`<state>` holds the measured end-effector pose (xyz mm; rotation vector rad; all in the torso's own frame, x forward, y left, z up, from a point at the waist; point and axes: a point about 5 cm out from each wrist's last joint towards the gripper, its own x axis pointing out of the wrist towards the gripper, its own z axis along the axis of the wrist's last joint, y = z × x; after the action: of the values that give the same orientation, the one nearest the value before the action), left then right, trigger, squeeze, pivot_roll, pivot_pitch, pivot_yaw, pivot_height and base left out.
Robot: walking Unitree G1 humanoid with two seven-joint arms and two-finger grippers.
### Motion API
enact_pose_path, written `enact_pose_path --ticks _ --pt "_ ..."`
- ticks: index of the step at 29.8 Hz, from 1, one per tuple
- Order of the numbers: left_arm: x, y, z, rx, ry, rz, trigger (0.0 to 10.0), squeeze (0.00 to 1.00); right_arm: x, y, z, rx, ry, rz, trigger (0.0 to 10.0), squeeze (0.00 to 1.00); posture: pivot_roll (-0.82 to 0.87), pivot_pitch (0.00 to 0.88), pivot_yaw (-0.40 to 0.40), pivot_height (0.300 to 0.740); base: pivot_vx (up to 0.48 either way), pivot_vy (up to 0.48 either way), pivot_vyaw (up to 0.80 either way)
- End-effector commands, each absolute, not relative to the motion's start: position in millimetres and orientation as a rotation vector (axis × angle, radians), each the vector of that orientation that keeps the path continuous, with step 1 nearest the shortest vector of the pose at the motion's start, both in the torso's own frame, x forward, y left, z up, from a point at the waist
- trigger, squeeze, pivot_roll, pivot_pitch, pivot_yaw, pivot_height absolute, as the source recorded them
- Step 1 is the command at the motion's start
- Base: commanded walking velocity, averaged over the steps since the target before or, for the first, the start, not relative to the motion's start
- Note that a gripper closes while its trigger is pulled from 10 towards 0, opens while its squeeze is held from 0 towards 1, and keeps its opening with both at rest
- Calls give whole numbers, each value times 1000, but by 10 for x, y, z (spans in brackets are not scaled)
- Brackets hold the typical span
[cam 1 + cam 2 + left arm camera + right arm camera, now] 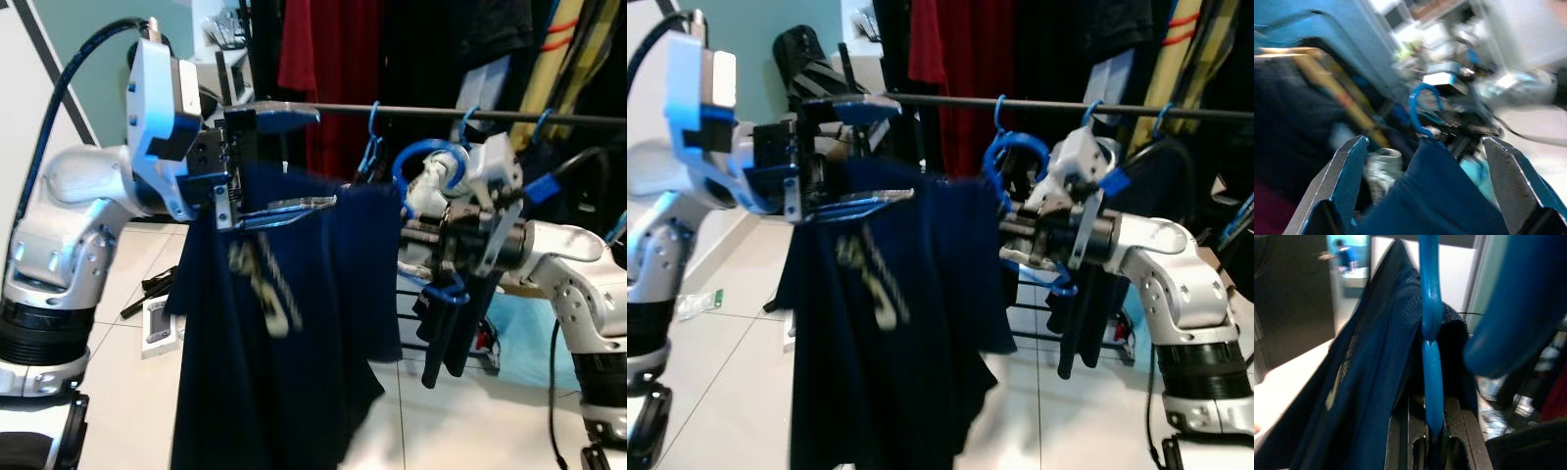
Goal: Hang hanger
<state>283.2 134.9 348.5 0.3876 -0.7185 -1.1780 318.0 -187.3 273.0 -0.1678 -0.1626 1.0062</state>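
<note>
Fingers of the right gripper (1034, 235) clamp the blue plastic hanger (1011, 164) carrying a navy T-shirt (887, 323), just below the black metal rail (1068, 106); the left gripper (279, 162) gapes around its shoulder. Hook may miss, shirt snagging neighbours.

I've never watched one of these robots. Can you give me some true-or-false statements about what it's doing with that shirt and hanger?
1. The shirt is dark navy. True.
2. The hanger is red. False: it is blue.
3. The right gripper is shut on the hanger. True.
4. The hanger's hook is already on the rail. False: it sits just below the rail.
5. The left gripper has its jaws open, with shirt fabric between them. True.
</note>
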Motion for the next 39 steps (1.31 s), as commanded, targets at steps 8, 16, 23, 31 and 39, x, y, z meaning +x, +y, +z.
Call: enact_pose_path --ticks 8,16,23,31,39 --pt "3024 1248 3131 141 -665 -899 10000 0 3271 -1878 2995 -38 -343 873 10000 0 -63 0 44 740 0 0 0" --pt "3200 1201 2732 59 -522 -649 10000 0 3182 -1781 3062 -26 -375 978 10000 0 -69 0 41 740 0 0 0" --pt "3275 1148 2616 12 -482 -519 10000 0 3175 -1758 3075 -18 -382 984 10000 0 -77 0 44 740 0 0 0" --pt "3277 1003 2527 -55 -453 -440 7020 0 3157 -1704 3096 -2 -385 996 10000 0 -82 0 43 740 0 0 0" --pt "3280 987 2497 -50 -446 -414 0 0 3135 -1680 3114 4 -388 1016 10000 0 -84 0 41 740 0 0 0"
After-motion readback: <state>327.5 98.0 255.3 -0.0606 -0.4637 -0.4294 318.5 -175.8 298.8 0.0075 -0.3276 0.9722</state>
